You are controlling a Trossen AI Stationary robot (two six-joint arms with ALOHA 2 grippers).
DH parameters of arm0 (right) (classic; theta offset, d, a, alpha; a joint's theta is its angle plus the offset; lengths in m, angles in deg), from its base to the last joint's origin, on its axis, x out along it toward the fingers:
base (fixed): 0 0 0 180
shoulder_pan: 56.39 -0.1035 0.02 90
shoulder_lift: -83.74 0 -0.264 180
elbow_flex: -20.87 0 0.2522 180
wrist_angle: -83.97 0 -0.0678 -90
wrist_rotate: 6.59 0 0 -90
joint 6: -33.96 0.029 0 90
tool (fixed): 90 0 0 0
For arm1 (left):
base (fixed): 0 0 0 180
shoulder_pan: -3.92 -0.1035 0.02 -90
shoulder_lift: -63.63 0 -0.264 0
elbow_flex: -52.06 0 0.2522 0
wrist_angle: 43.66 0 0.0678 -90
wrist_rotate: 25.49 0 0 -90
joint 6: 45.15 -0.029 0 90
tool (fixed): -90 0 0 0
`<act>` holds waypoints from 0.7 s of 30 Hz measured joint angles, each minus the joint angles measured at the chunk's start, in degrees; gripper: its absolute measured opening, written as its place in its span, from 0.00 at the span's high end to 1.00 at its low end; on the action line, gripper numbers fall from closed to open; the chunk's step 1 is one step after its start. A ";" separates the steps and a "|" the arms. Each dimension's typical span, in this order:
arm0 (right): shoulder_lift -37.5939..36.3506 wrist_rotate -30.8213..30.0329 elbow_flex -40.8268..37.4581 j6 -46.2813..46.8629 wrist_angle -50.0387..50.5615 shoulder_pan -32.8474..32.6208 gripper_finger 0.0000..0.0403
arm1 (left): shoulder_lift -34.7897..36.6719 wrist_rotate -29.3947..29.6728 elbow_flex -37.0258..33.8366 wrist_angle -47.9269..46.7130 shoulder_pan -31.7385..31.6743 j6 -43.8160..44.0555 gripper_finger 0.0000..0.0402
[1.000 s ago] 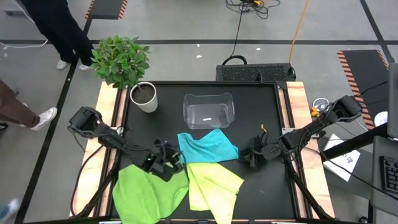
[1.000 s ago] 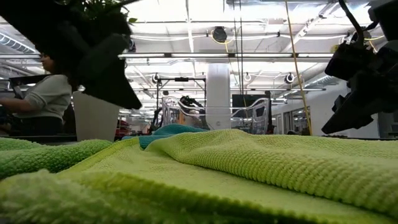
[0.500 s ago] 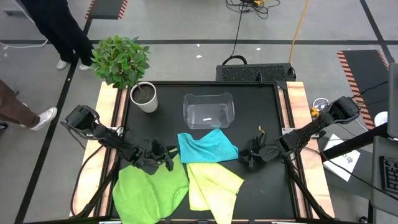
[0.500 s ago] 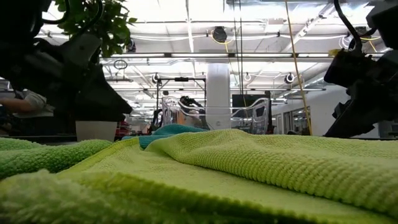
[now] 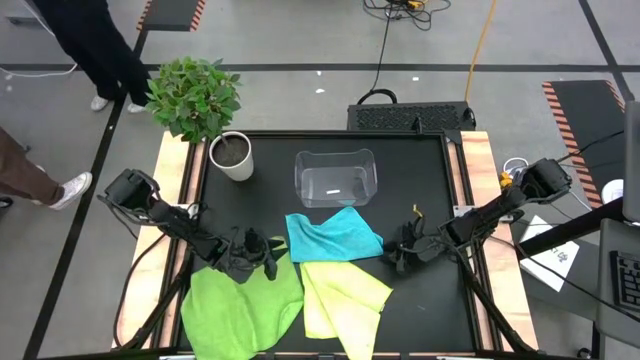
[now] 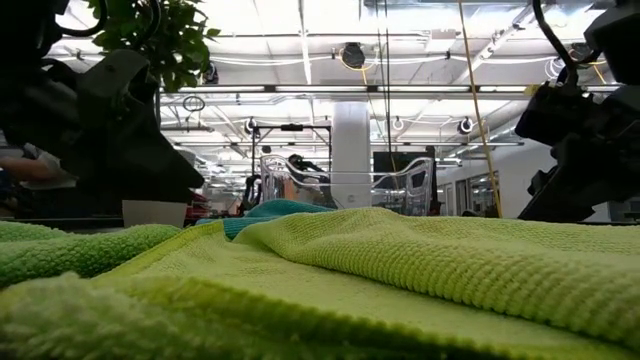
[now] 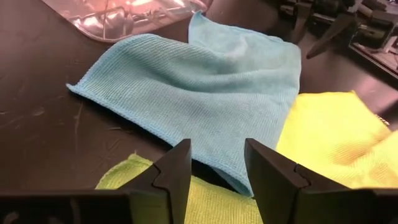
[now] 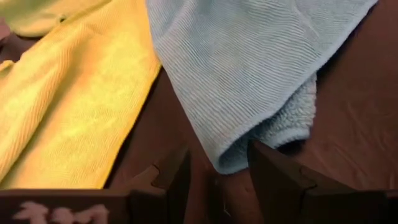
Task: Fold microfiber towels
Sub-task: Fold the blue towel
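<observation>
Three towels lie flat on the black table. The bright green towel is at the near left, the pale yellow-green towel beside it, and the turquoise towel behind both, its near edge overlapping them. My left gripper is open, low over the green towel's far corner, pointing at the turquoise towel. My right gripper is open, just off the turquoise towel's right corner, which is curled under.
A clear plastic bin stands behind the towels. A white pot with a leafy plant stands at the far left corner. People's legs show on the floor beyond the table's left side. Bare black table lies to the right of the towels.
My left gripper has gone a little toward the table's left edge and lower, along the green towel's far edge. My right gripper has crept a little toward the turquoise towel. The towels have stayed where they were.
</observation>
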 joint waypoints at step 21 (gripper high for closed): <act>0.16 0.62 0.00 2.04 0.23 1.84 0.63 | -0.02 -0.70 0.00 -1.68 0.00 -1.24 0.62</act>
